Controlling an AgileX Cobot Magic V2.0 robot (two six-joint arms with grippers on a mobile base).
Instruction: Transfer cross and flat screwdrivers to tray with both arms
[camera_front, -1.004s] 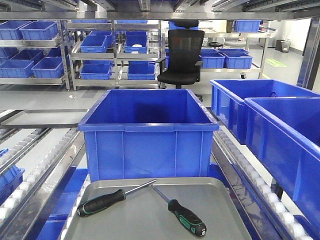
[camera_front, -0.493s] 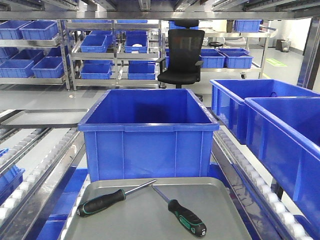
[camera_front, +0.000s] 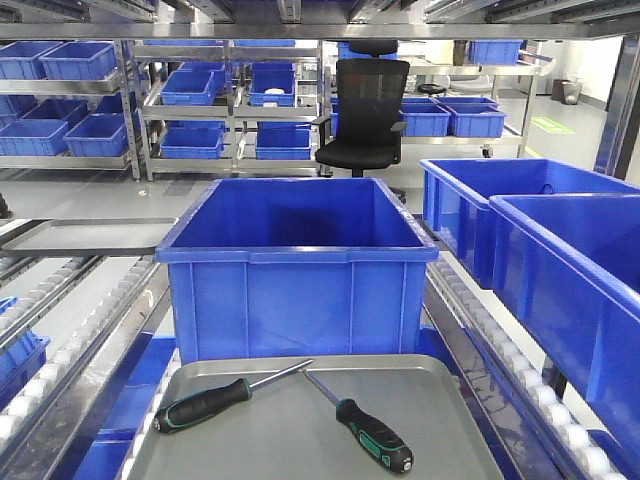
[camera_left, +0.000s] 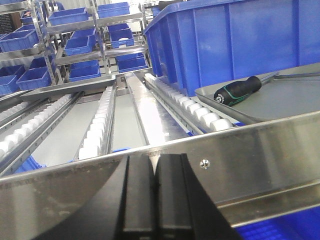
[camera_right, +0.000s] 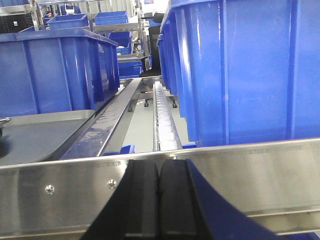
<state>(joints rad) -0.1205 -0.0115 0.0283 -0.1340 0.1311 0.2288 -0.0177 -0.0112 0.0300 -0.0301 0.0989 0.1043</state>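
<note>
Two screwdrivers with black-and-green handles lie on the grey tray (camera_front: 270, 445) at the near edge of the front view. The left screwdriver (camera_front: 203, 404) points its shaft up and right; the right screwdriver (camera_front: 374, 434) points up and left, and the two tips nearly meet. The left wrist view shows the left screwdriver (camera_left: 239, 90) on the tray (camera_left: 285, 100), beyond a steel rail. My left gripper (camera_left: 154, 162) is shut and empty below that rail. My right gripper (camera_right: 159, 167) is also shut and empty, with the tray (camera_right: 35, 135) to its left. Neither arm appears in the front view.
A deep blue bin (camera_front: 297, 262) stands right behind the tray, with more blue bins (camera_front: 560, 250) on the right. A second grey tray (camera_front: 90, 236) lies on the roller lanes (camera_front: 70, 330) at the left. Steel rails (camera_left: 260, 145) cross in front of both grippers. Shelving and a black chair (camera_front: 362, 105) stand behind.
</note>
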